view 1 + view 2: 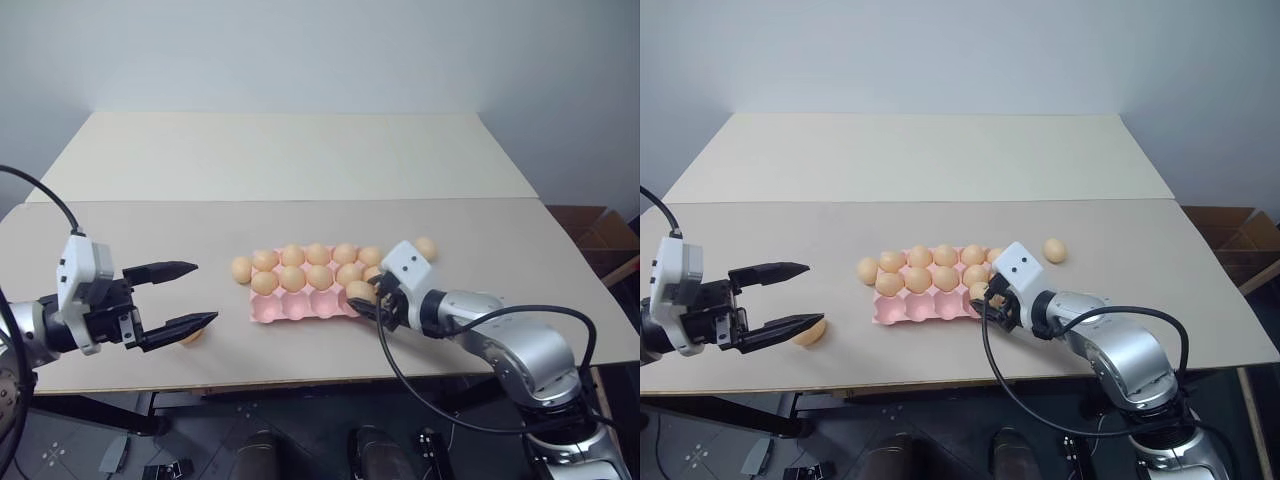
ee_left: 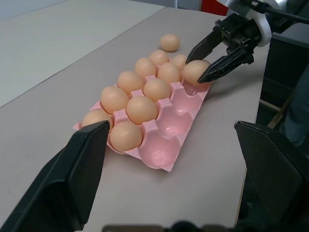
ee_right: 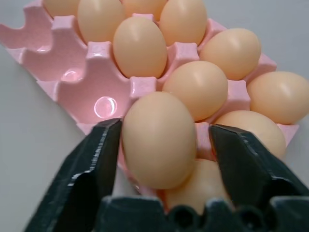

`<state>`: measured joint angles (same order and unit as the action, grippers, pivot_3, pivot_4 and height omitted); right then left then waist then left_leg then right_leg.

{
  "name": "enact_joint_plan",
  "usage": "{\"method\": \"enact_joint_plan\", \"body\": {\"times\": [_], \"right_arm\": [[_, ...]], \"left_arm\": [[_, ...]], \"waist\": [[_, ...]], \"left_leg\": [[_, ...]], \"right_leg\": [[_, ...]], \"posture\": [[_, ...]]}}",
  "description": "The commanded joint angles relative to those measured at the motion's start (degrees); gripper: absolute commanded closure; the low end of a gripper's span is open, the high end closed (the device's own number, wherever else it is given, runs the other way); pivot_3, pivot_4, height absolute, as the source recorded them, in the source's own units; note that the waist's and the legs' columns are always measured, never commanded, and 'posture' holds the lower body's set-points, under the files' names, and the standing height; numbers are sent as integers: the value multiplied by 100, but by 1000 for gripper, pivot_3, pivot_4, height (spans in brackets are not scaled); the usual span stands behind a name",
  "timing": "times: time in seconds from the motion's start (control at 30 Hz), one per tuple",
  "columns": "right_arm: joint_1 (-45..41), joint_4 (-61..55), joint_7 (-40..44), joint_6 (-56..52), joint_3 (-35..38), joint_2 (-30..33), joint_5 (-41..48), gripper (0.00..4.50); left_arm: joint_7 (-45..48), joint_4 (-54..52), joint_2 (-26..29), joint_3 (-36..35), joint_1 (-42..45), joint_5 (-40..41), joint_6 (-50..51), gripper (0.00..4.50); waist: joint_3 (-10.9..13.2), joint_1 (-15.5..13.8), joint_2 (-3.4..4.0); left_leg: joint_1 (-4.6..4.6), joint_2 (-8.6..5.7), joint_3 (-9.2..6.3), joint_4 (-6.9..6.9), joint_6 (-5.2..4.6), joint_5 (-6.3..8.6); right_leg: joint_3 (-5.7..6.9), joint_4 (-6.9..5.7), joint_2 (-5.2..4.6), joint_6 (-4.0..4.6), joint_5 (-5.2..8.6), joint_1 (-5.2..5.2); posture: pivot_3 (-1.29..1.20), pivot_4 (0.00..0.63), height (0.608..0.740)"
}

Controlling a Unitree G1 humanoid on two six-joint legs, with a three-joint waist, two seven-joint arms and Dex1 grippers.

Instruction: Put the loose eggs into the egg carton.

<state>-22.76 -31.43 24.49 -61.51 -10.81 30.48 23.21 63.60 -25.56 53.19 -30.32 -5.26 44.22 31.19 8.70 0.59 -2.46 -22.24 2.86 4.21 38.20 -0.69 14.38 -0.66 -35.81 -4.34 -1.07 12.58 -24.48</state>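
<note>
The pink egg carton (image 1: 300, 308) lies mid-table with its two far rows full of tan eggs and most near-row cups bare. My right gripper (image 1: 362, 298) is open around one egg (image 3: 159, 140) over the carton's near right corner. Another egg (image 3: 207, 188) shows just under it. Loose eggs lie on the table: one (image 1: 241, 268) against the carton's left end, one (image 1: 426, 247) beyond its right end, one (image 1: 808, 332) beside the lower finger of my left gripper (image 1: 205, 292). That gripper is open and empty, left of the carton.
A second, paler table (image 1: 290, 150) joins the far side of this one. Cardboard boxes (image 1: 595, 228) stand on the floor at the right. The table's front edge (image 1: 330, 380) runs just below both grippers.
</note>
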Motion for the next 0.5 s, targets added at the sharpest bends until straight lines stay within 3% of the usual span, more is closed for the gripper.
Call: {"method": "enact_joint_plan", "body": {"times": [0.03, 0.2, 0.37, 0.5], "right_arm": [[-220, -535, 73, -1, 594, 93, 221, 41], [24, -969, 635, -68, 1799, 742, 798, 41], [1315, -646, 2358, 1167, 3290, 1828, 1077, 41], [2233, -211, 3423, 2142, 3839, 2091, 1102, 41]], "left_arm": [[-6, -140, 56, -203, -7, 58, -58, 0], [124, 34, 70, -487, -266, 26, -41, 0], [387, 513, 76, -858, -642, -105, -156, 0], [308, 658, 41, -831, -584, -157, -170, 0]], "waist": [[1, 7, 1], [1, -1, 2], [1, -48, 1], [1, -67, 0]], "left_leg": [[0, 1, -1, 0, 0, 0], [-1, 2, -4, -1, 0, 0], [4, -1, 0, -8, -6, 7], [13, 1, -4, -8, -6, 7]], "right_leg": [[1, -4, 1, 0, 0, -2], [4, -1, 0, -1, 0, 0], [6, 16, -4, 2, 12, 10], [8, 14, -2, -4, 25, 18]], "posture": [[0, 150, 740], [0, 150, 740], [0, 150, 740], [0, 150, 740]]}}
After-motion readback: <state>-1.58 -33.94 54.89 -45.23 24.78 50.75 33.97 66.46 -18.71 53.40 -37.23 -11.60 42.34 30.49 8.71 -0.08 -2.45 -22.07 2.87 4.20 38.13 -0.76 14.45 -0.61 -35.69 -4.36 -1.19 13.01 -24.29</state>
